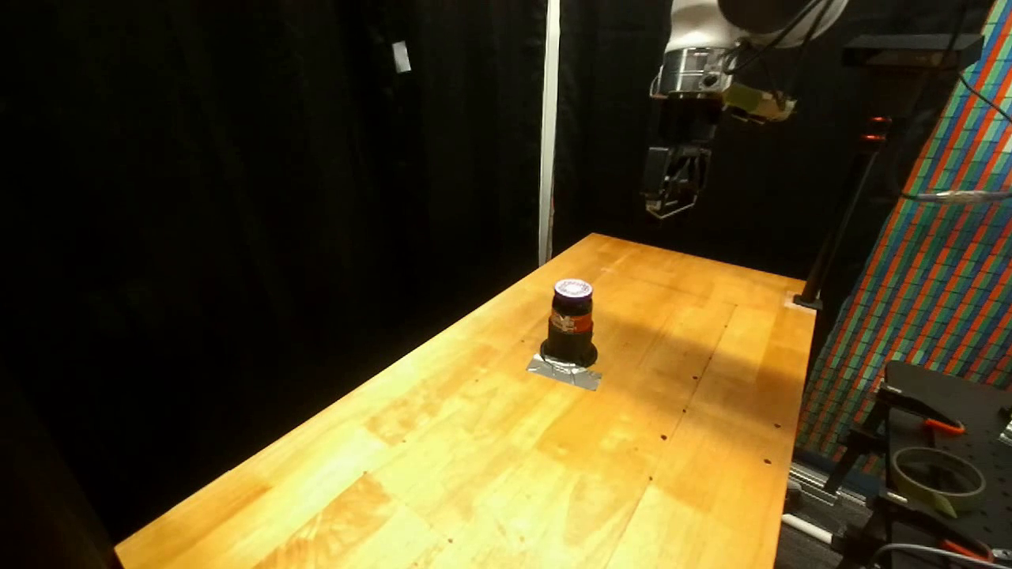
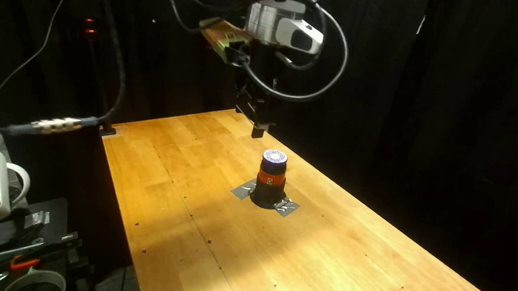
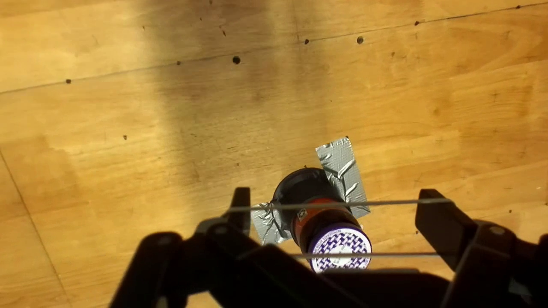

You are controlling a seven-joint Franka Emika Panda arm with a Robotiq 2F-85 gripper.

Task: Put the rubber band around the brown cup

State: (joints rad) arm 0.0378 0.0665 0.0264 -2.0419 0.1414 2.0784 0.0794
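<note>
The brown cup point(image 1: 571, 325) is a small dark jar with an orange stripe and a white-and-purple lid. It stands upright in a black base taped to the table; it also shows in an exterior view point(image 2: 271, 178) and in the wrist view point(image 3: 323, 209). My gripper point(image 1: 670, 207) is open, fingers pointing down, above and away from the cup; in the wrist view point(image 3: 334, 209) its fingers are wide apart. The rubber band point(image 3: 389, 202) is stretched around both fingers as two light strands. In the wrist view the strands cross in front of the cup and its lid.
Grey tape point(image 2: 243, 189) holds the black base point(image 2: 266, 197) on the wooden table point(image 1: 490, 442). A black post point(image 1: 842, 221) is clamped at the table's far corner. Black curtains point(image 1: 277, 197) hang around. A side shelf point(image 1: 949, 395) holds a tape roll point(image 1: 937, 478).
</note>
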